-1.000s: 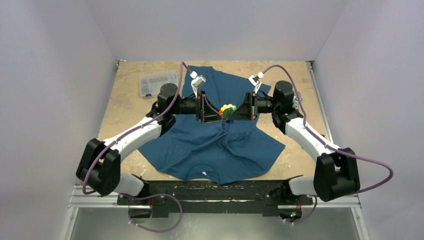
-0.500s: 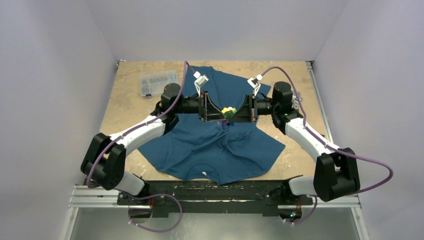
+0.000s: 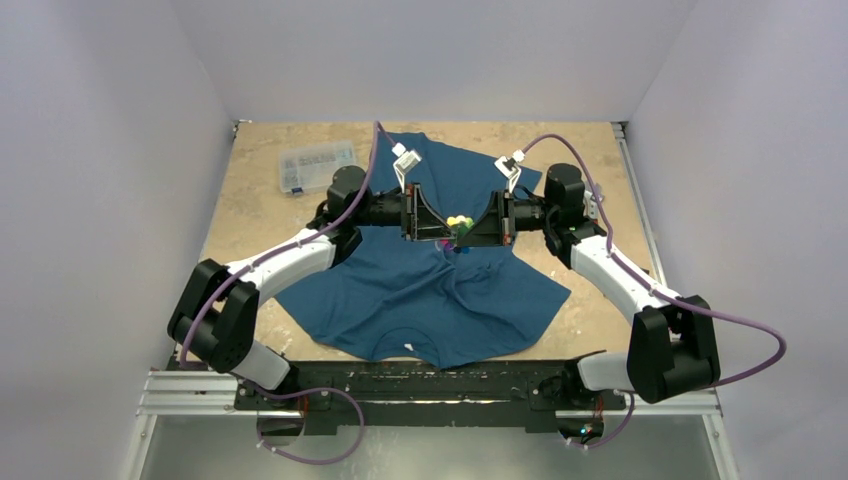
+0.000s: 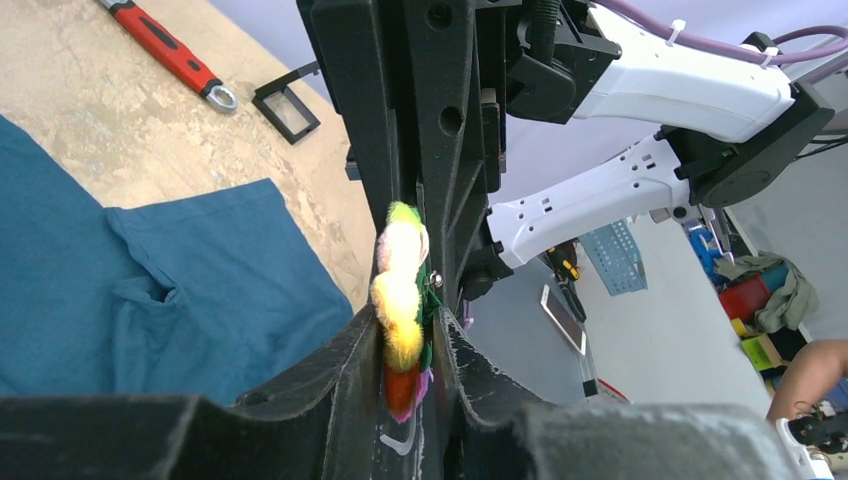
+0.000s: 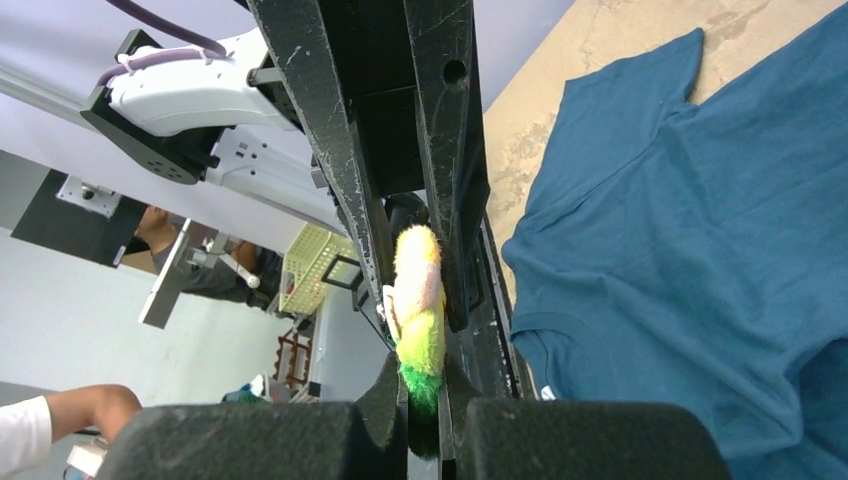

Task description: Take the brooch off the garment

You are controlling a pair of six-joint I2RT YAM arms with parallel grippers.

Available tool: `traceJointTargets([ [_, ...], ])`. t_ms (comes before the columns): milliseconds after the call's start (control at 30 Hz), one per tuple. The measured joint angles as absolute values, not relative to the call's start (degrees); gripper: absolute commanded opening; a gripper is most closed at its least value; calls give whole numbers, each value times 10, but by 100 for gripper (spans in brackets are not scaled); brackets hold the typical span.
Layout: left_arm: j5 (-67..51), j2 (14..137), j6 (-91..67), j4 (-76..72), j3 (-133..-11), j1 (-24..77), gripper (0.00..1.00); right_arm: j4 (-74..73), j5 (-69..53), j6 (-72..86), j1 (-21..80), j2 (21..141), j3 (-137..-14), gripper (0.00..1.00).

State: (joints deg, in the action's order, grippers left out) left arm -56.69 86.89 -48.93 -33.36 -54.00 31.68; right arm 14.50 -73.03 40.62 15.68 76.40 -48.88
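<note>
The brooch point(image 4: 400, 300) sits above the middle of the bench point(image 3: 250, 235), rather nearer the far edge, pinched from both sides at once. The left tool point(image 3: 446, 230) reaches in from the left-edge side and the right tool point(image 3: 469, 229) from the right-edge side, so the two meet tip to tip over the cloth. Each wrist view shows its own tool's fingers pressed against the fuzzy yellow, green and red petals, so both are clamped onto the brooch. The garment point(image 3: 420, 295) lies spread across the centre of the bench, its neckline and white label toward the near edge and its hem toward the far edge. Under the brooch the fabric is drawn up into a small peak with creases running out from it; whether the pin is free of the cloth cannot be told. A clear plastic box point(image 3: 316, 165) rests near the far left corner. A red-handled wrench point(image 4: 165, 50) lies on bare bench beyond a sleeve.
</note>
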Motion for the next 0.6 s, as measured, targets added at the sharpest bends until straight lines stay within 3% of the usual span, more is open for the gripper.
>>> traceJointTargets([
  [100,-568,869,-489,-331,-541,319,0,146,-732,404,157,764,-489,0],
  [133,-569,869,-490,-331,-542,319,0,146,-733,402,157,764,-489,3],
  [233,-569,870,-495,-331,-542,318,0,146,-735,396,156,764,-489,29],
  [300,-569,870,-499,-332,-542,319,0,141,-736,395,156,764,-489,37],
  [433,-573,870,-501,-336,-542,319,0,96,-731,367,156,764,-501,39],
  [600,-575,871,-505,-341,-542,319,0,71,-724,345,156,764,-519,33],
])
